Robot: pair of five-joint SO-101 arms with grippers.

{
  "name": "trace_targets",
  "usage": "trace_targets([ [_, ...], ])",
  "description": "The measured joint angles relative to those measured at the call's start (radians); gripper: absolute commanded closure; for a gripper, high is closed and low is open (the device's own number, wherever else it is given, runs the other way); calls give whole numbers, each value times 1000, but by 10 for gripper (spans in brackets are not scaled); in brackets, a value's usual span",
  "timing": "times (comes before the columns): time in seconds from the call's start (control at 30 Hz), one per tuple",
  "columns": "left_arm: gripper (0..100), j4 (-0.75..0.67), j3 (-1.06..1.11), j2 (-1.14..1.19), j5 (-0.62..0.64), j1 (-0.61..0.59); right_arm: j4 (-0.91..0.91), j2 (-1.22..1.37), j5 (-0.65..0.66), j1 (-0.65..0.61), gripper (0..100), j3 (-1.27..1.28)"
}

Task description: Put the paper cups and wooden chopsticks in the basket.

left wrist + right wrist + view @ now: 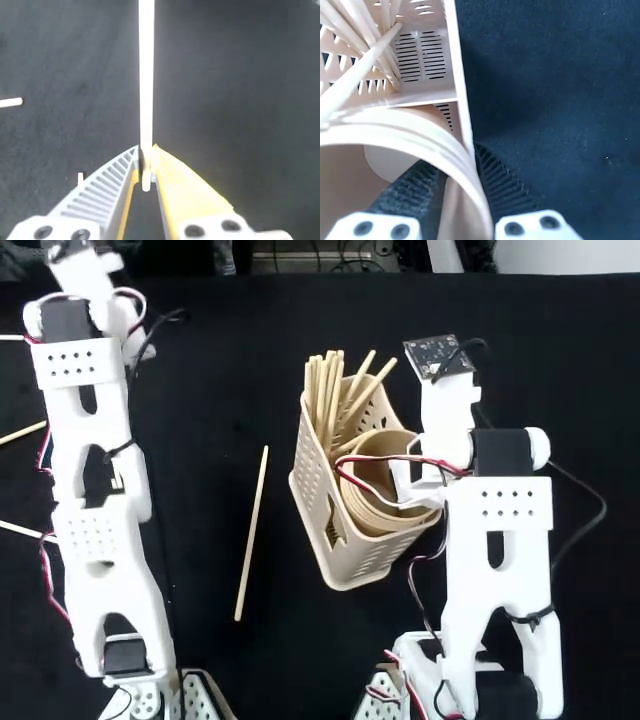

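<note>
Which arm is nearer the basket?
Right. The right arm is at the basket, jaws on a cup inside it; the left arm is off to its side, holding a chopstick.

Underneath everything, a matte black cloth-covered counter (215, 370), finely flecked with lint. Beyond its far edge, dark tangled cables (330, 258) and a pale flat panel (565, 254).

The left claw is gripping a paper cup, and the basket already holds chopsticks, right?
Not quite. The left wrist view shows the left gripper shut on a wooden chopstick, not a paper cup. The basket does already hold chopsticks.
</note>
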Motion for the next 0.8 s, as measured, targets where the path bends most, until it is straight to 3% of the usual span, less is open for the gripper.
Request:
trace_targets([
  [0.23,972,-9,520,-517,-18,81,-3,0,17,0,988,0],
  [0.4,972,-216,964,-1003,-20,107,-3,0,17,0,988,0],
  [0.57,971,-621,1488,-1479,-20,212,-3,0,17,0,988,3],
  [0.8,971,-1450,2231,-1933,-20,391,-25,0,17,0,988,31],
])
